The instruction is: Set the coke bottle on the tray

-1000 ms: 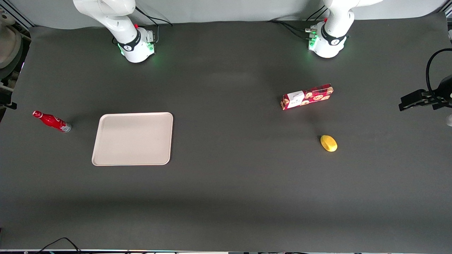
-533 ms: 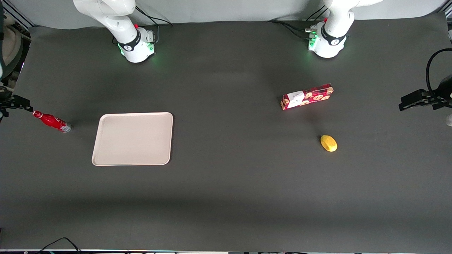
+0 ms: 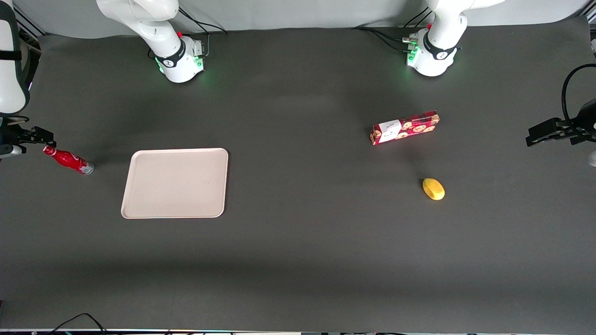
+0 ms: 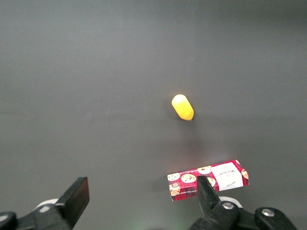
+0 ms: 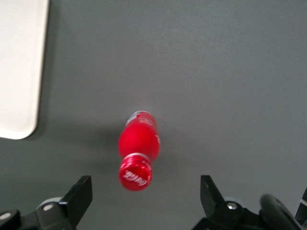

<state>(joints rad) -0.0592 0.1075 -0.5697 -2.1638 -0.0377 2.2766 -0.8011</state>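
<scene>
Coke bottle [image 3: 68, 159] lies at the desk edge at the working arm's end, near the empty tray [image 3: 175, 183]; gripper [image 5: 146, 191] above it, jaws wide, should centre on the body, descend, then close.

Gripper [image 5: 144, 199] now over coke bottle [image 5: 139, 148]

Bare table [image 3: 107, 160] separates coke bottle [image 3: 68, 159] from tray [image 3: 175, 183]; spread gripper [image 5: 146, 199] hangs over the bottle's cap
</scene>
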